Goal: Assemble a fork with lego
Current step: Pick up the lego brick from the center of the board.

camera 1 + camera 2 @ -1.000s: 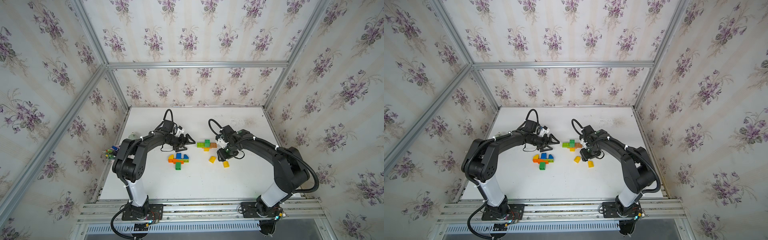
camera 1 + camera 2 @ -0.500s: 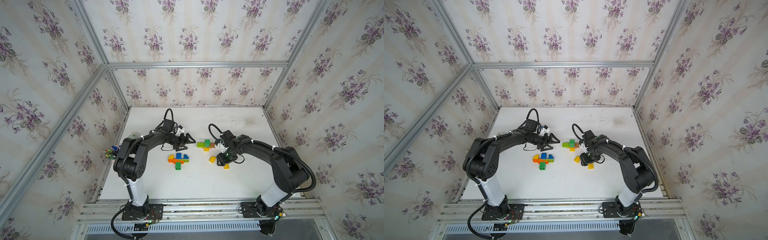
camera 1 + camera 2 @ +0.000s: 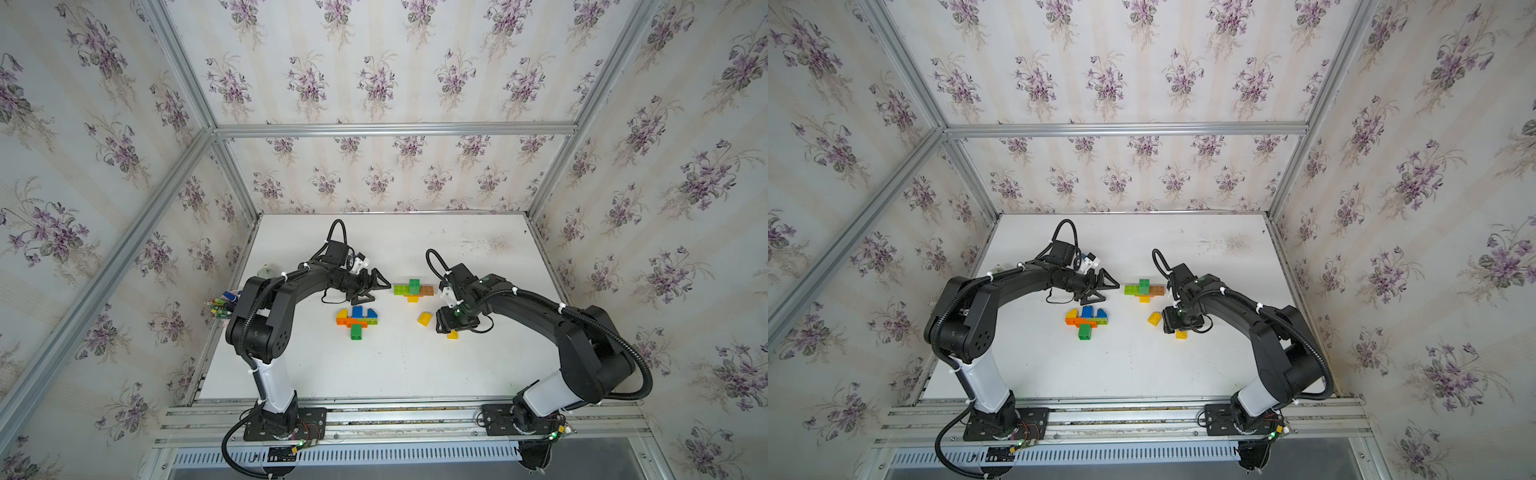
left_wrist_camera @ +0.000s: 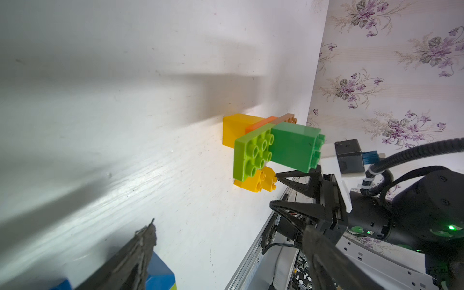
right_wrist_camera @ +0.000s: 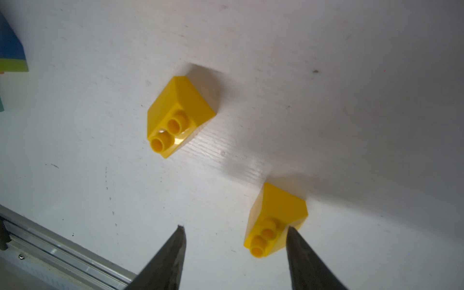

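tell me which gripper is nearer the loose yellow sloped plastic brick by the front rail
Right. The right gripper hangs over the yellow sloped brick, one finger at it; the left gripper is far across the table.

Two loose yellow bricks (image 3: 424,318) and (image 3: 452,334) sit right of centre on the counter (image 3: 395,374). Two built clusters as well: one mid-frame (image 3: 357,318) shows two blue bricks, one yellow, orange pieces and one green; the other (image 3: 413,289), above and to the right of it, shows lime, one dark green, brown, orange and yellow. Two arms, each with one gripper (image 3: 376,286), (image 3: 446,324). One bunch of marker pens (image 3: 220,305) at left; the pens are too small to count.
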You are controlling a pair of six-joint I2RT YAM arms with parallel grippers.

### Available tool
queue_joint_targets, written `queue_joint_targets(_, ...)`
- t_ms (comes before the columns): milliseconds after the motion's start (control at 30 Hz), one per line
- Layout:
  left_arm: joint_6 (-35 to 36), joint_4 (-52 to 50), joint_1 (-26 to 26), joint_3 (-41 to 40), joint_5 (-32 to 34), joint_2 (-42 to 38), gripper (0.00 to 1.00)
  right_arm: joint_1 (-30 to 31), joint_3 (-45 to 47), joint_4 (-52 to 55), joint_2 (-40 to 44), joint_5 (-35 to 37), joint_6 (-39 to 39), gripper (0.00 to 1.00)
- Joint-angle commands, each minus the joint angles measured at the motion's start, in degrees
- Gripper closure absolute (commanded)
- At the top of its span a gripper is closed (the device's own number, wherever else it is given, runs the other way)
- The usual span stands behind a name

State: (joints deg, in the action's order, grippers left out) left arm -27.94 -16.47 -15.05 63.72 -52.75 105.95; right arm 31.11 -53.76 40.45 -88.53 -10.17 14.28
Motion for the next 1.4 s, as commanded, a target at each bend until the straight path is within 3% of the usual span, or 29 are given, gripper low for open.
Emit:
queue_joint_targets(0, 0.74, 0.76, -0.01, 0.00, -1.17, -0.22, 0.07, 2.10, -0.03, -2.72, 0.80, 4.37, 4.07, 0.36)
queue_joint_targets(533, 1.22, 0.82, -0.06, -0.62, -1.33, -0.31, 0.07, 1.81, 4.04, -11.23, -0.90, 1.39, 2.83, 0.33)
queue_joint_targets(933, 1.03, 1.39, -0.04, -1.74, -1.39, -0.92, 0.07, 3.60, 12.53, -12.70, 8.11, -2.76, 9.55, 0.33)
queue_joint_targets(1367, 1.20, 0.97, -0.07, -1.95, -1.66, -0.86, 0.07, 5.76, 8.99, -5.99, 7.57, 5.19, 8.52, 0.45)
